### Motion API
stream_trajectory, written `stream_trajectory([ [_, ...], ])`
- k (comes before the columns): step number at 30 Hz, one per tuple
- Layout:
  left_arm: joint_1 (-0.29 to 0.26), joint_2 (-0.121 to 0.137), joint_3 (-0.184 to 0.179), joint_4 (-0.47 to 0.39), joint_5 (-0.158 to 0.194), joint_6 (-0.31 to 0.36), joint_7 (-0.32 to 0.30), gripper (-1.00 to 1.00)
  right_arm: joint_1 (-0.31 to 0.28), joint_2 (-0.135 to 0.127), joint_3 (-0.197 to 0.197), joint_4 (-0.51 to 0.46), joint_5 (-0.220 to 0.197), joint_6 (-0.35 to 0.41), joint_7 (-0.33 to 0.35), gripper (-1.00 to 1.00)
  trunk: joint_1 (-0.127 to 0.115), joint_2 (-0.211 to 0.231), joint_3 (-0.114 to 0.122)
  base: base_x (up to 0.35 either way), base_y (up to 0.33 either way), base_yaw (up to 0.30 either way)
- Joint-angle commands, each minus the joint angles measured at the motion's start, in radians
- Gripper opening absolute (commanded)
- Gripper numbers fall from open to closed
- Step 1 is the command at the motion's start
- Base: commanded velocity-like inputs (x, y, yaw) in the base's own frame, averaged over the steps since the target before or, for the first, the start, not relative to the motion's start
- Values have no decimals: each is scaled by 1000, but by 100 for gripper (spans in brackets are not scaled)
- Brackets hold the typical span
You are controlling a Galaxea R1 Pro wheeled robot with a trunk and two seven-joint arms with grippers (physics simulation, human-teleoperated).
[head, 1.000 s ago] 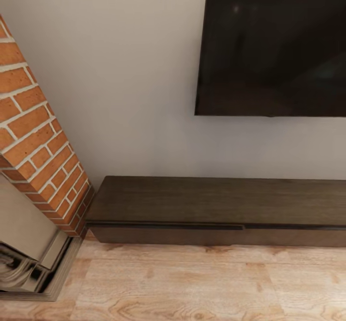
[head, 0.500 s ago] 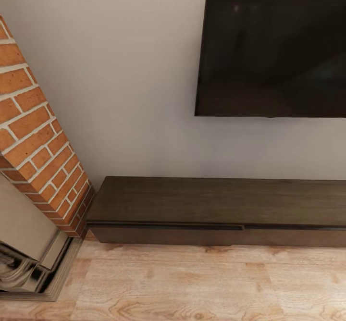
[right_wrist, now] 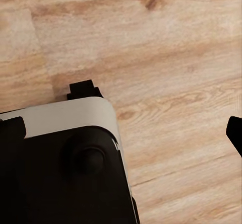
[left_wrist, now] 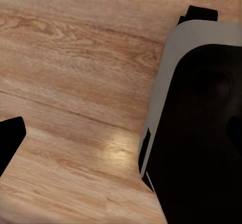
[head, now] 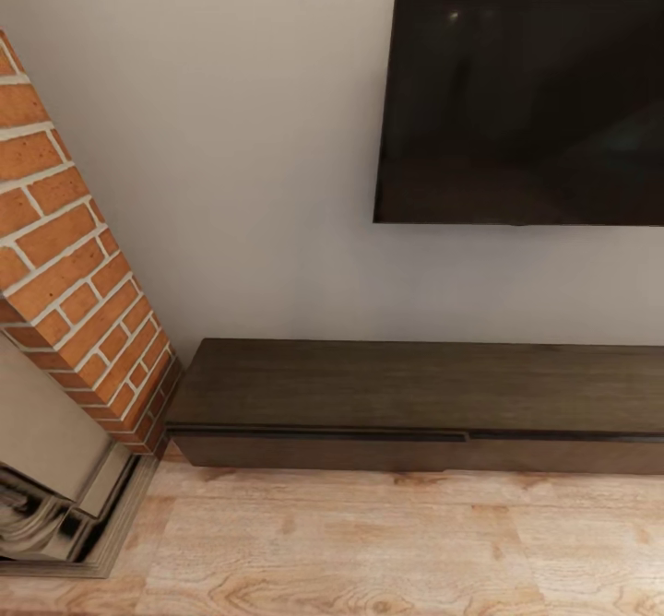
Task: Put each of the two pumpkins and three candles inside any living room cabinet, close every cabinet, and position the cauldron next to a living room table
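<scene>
Dark-wood low cabinet under the television stood closed, no pumpkins, candles or cauldron in sight, progress unreadable, and neither tool's opening could be told.

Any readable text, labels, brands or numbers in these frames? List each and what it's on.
None readable.
The television screen is dark, with no logo or lettering visible.
The low cabinet, the brick fireplace, the wall and the wood floor carry no markings.
In the wrist views, the robot's base over the floor shows no label either.
</scene>
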Motion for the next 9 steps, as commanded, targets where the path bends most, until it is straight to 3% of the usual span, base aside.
stream_trajectory([
  [1, 0, 2, -8, -2, 7, 3, 4, 100, -1, -1, 9, 5, -11, -6, 0, 100, 0, 0, -1, 0, 0, 0],
  [9, 0, 0, -8, -2, 8, 3, 4, 100, -1, 1, 9, 1, -11, -6, 0, 100, 0, 0, -1, 0, 0, 0],
])
